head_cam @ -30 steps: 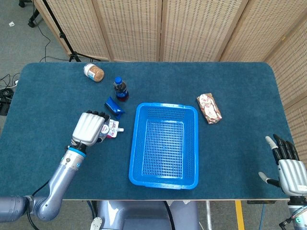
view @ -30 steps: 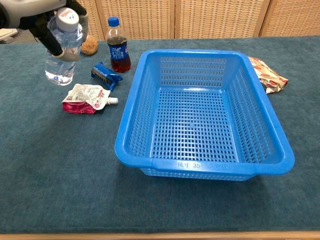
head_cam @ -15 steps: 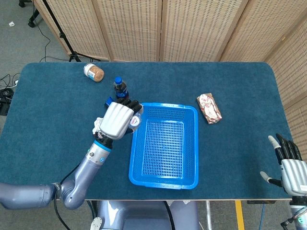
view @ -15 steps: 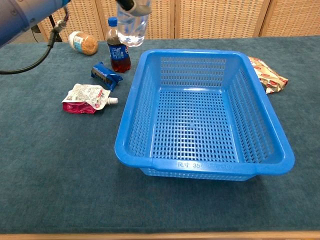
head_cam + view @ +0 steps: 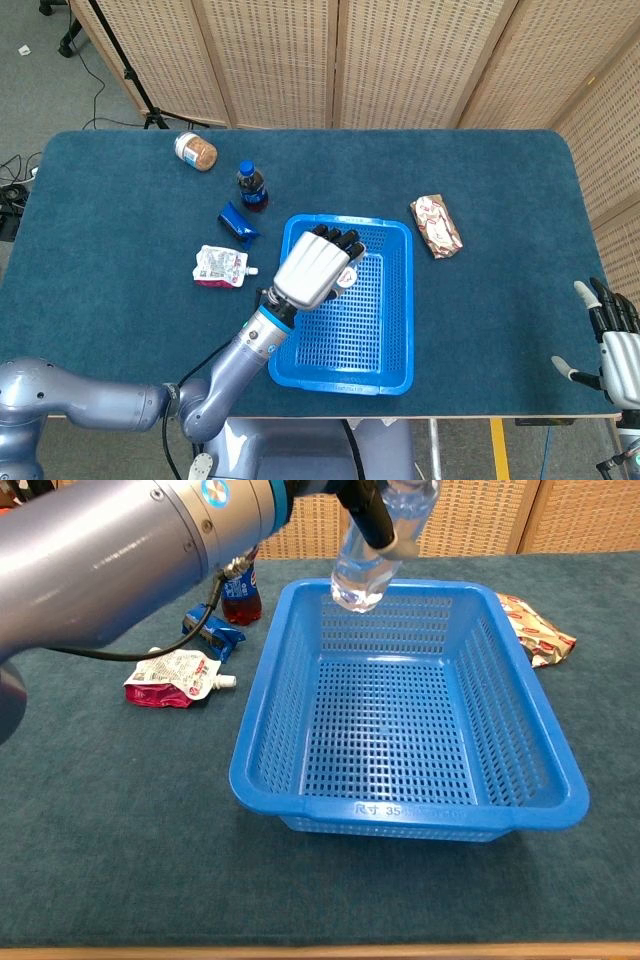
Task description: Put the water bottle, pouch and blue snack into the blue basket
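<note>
Though embossed "35", blue basket (image 5: 420,815) lettering blurred

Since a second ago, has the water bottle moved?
Yes. The left hand has carried the water bottle rightward from beside the pouch to above the blue basket, where it hangs tilted, not yet released.

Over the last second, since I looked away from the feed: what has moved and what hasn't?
The left hand, gripping the water bottle, carried it from above the pouch rightward until it hangs over the blue basket, not yet released. The right hand slid slightly toward the table's corner. The pouch, blue snack, cola bottle, jar and basket stayed put.
</note>
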Motion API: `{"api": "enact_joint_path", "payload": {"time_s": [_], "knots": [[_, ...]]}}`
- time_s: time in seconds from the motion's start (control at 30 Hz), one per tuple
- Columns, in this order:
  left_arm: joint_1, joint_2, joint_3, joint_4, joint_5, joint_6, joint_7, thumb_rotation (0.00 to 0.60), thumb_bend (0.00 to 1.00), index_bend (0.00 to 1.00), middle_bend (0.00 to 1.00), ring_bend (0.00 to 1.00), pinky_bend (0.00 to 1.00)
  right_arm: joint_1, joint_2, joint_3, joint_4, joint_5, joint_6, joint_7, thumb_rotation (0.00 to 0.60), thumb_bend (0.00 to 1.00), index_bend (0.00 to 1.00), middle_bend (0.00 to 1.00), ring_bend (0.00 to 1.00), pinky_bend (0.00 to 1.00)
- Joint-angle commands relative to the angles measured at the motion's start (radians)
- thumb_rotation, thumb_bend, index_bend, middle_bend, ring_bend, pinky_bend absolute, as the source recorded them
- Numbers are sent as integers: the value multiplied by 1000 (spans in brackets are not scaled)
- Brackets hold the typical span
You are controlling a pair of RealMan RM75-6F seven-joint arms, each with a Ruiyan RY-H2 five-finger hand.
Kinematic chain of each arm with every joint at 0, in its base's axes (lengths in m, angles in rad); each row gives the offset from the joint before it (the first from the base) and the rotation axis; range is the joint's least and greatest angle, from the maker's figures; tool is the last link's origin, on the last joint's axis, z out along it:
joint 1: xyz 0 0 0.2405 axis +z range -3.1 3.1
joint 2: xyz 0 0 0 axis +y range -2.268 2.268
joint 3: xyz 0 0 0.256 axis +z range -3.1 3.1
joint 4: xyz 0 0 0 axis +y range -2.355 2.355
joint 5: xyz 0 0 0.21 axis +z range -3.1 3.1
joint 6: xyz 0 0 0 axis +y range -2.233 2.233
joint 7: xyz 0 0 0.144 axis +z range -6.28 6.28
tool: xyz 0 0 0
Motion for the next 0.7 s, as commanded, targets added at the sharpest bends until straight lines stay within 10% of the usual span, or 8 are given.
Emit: {"api": "enact_joint_path", "payload": {"time_s": [0.03, 0.3, 0.7], "knots": [[-6, -22, 15, 15, -30, -22, 9, 600, 240, 516, 213, 260, 348, -2, 1, 0, 2, 0, 2, 3, 600, 156, 8, 0, 0, 0], [9, -1, 34, 0, -153, -37, 98, 600, 69, 173, 0, 0, 64, -2, 1, 0, 1, -1, 1, -2, 600, 156, 8, 0, 0, 0], [63, 185, 66, -119, -309, -30, 183, 600, 56, 125, 0, 0, 37, -2, -3, -6, -9, -14, 2, -31, 600, 156, 8, 0, 0, 0]]}}
